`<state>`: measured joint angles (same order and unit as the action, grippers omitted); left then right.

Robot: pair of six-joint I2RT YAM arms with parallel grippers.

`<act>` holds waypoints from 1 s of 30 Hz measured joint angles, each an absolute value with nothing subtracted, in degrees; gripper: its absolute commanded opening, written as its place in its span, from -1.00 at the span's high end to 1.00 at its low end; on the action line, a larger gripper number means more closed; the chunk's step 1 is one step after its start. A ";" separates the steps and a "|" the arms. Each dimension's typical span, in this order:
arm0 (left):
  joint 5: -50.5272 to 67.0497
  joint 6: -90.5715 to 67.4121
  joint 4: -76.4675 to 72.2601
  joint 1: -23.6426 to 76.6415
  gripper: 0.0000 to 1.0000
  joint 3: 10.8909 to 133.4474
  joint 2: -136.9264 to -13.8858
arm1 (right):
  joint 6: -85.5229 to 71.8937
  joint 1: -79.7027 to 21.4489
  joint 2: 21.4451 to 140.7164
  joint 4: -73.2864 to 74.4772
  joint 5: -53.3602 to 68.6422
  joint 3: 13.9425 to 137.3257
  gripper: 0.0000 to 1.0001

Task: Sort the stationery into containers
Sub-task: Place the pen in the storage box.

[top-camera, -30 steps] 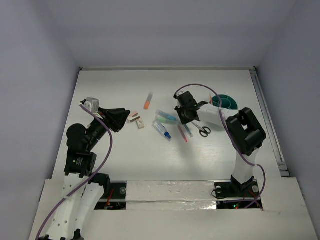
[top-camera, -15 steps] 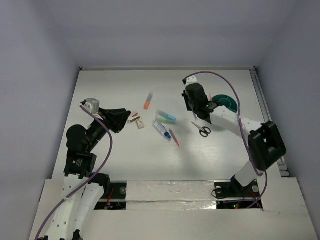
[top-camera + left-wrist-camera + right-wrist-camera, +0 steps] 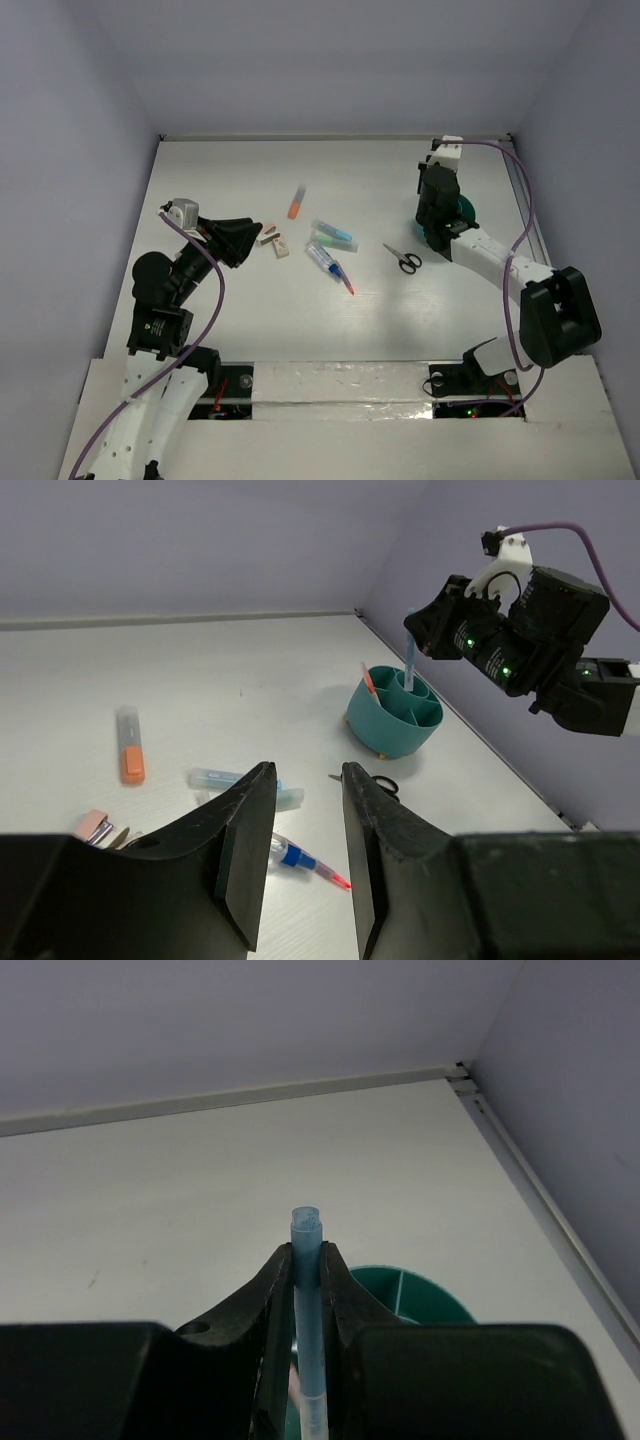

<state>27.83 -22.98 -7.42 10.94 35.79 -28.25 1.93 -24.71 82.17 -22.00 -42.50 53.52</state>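
Note:
My right gripper (image 3: 436, 214) is shut on a blue-capped clear pen (image 3: 308, 1290) and holds it upright over the teal cup (image 3: 465, 210). In the left wrist view the pen's lower end (image 3: 410, 668) reaches into the cup (image 3: 395, 720), where a pink pen (image 3: 368, 680) also stands. My left gripper (image 3: 253, 233) is open and empty beside two small erasers (image 3: 275, 243). On the table lie an orange marker (image 3: 296, 203), blue and green highlighters (image 3: 333, 236), another clear blue-capped pen, a red pen and black-handled scissors (image 3: 403, 259).
The cup has inner dividers (image 3: 400, 1290) and stands near the table's right edge rail (image 3: 530, 230). The back wall meets the table well behind the cup (image 3: 300, 1090).
My right gripper has lifted the blue-capped pen from the pile at mid-table and carried it right and back, over the teal cup. The left arm has not moved.

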 measured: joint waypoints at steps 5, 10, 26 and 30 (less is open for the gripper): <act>27.77 -22.98 -7.42 11.16 0.42 35.79 -28.25 | 4.45 -21.91 84.55 -29.34 -42.50 49.32 1.00; 27.77 -22.98 -7.42 11.20 0.41 35.79 -28.25 | 5.91 -21.78 85.43 -32.67 -40.97 46.52 0.99; 27.77 -22.98 -7.42 12.14 0.41 35.79 -28.08 | 4.82 -21.78 84.99 -34.17 -37.69 44.84 0.37; 27.77 -22.98 -7.42 12.25 0.41 35.79 -27.75 | 3.73 -21.78 84.03 -32.25 -37.43 44.84 0.01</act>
<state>27.77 -22.98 -7.42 12.25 35.79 -27.75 3.73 -21.78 84.03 -32.25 -37.43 44.84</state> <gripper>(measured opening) 0.294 0.414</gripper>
